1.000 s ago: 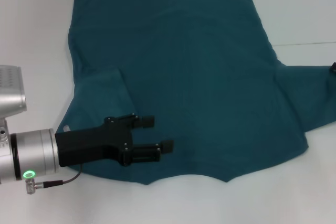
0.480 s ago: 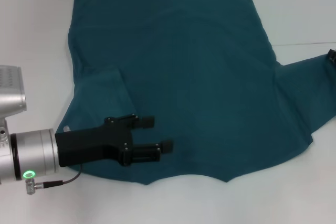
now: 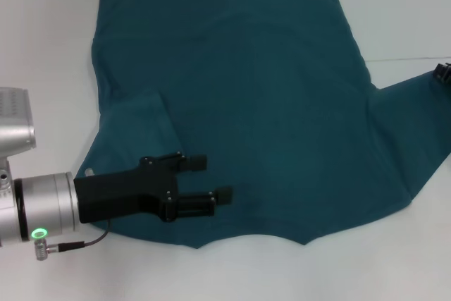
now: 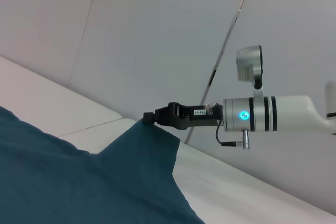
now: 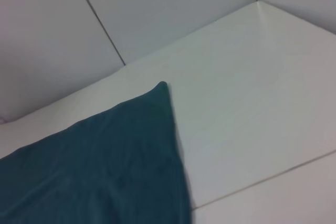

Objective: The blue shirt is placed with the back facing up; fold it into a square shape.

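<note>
The blue shirt [image 3: 254, 103] lies spread flat on the white table, plain side up, with its left sleeve [image 3: 141, 121] folded in onto the body. My left gripper [image 3: 212, 178] hovers open over the shirt's near left part, holding nothing. At the right edge of the head view, my right gripper [image 3: 443, 73] is shut on the tip of the right sleeve [image 3: 409, 125]. The left wrist view shows that right gripper [image 4: 149, 117] pinching the sleeve's corner and holding it raised off the table. A corner of the shirt [image 5: 105, 156] also shows in the lower left of the right wrist view.
White table [image 3: 394, 5] surrounds the shirt on all sides, with a seam line [image 3: 409, 58] running across at the right. Pale wall panels [image 4: 157, 35] stand behind the table.
The right gripper has risen and moved slightly inward with the sleeve tip, so the right sleeve is lifted and its outer edge drawn in. The left gripper has not moved.
</note>
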Controlling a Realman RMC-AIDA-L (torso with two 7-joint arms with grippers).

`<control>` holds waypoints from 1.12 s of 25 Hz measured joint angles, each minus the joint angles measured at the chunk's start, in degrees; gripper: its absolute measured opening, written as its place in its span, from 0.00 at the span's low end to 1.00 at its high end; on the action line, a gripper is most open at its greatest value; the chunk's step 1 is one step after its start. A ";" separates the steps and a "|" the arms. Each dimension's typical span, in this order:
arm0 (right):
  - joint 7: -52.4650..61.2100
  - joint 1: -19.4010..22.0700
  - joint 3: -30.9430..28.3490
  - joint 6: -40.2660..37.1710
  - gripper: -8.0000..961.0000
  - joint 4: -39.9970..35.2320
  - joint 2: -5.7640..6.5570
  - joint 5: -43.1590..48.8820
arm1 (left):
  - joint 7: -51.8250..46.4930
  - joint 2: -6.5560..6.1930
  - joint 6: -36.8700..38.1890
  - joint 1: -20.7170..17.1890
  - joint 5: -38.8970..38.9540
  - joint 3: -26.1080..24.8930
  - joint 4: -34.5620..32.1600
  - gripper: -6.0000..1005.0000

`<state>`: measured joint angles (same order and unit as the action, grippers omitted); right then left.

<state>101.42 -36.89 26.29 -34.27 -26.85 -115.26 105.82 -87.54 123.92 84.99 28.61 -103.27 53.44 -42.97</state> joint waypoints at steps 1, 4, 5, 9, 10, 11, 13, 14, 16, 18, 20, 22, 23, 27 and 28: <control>0.00 0.05 0.10 -0.18 0.01 0.10 -0.18 0.00 | 0.00 0.00 0.00 0.01 0.00 -0.01 0.00 0.88; -0.14 0.56 0.29 -1.29 0.01 0.12 -0.78 0.00 | 0.00 0.00 -0.01 0.02 0.00 -0.11 0.00 0.88; -0.17 0.78 0.27 -2.21 0.01 0.12 -0.91 0.00 | 0.00 0.00 -0.01 0.02 0.00 -0.25 0.00 0.88; 0.13 1.68 -0.24 -7.30 0.01 -0.10 -0.97 -0.05 | 0.00 0.00 -0.01 -0.05 0.00 -0.74 0.05 0.88; 0.35 1.82 -0.26 -8.70 0.01 -0.19 -0.89 -0.27 | 0.00 0.00 -0.01 -0.07 0.01 -0.76 0.06 0.88; 0.47 1.93 -0.27 -10.04 0.01 -0.28 -0.80 -0.59 | 0.00 0.00 -0.02 -0.07 0.01 -0.78 0.06 0.88; 0.61 2.00 -0.22 -11.90 0.01 -0.31 -0.64 -1.36 | 0.00 0.00 -0.05 -0.08 0.01 -0.79 0.08 0.88; 0.65 1.99 -0.15 -12.46 0.01 -0.32 -0.58 -1.78 | 0.00 0.00 -0.10 -0.09 0.01 -0.80 0.08 0.88; 0.68 1.73 -0.04 -12.82 0.01 -0.32 -0.53 -2.25 | 0.00 0.01 -0.30 -0.10 0.01 -0.79 0.09 0.88; 0.68 1.14 0.01 -12.83 0.01 -0.25 -0.52 -2.45 | 0.00 0.05 -0.56 -0.11 0.01 -0.80 0.18 0.88; 0.69 0.52 0.14 -12.59 0.01 -0.08 -0.63 -2.54 | 0.00 0.06 -0.65 -0.09 0.01 -0.79 0.41 0.88; 0.70 -0.31 0.29 -12.19 0.01 0.10 -0.89 -2.55 | 0.00 0.07 -0.68 -0.03 0.01 -0.79 0.64 0.88; 0.71 -0.65 0.30 -12.13 0.01 0.16 -1.02 -2.56 | 0.00 0.08 -0.70 -0.02 0.01 -0.79 0.69 0.88; 0.71 -1.94 0.34 -11.26 0.01 0.25 -1.76 -2.56 | 0.00 0.09 -0.83 0.01 0.00 -0.79 0.76 0.88; 0.70 -2.18 0.36 -11.07 0.01 0.27 -1.92 -2.56 | 0.00 0.09 -0.85 0.02 0.00 -0.79 0.77 0.88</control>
<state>102.12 -39.07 26.65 -45.34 -26.58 -117.19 103.26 -87.54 124.02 84.14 28.63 -103.27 52.65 -42.20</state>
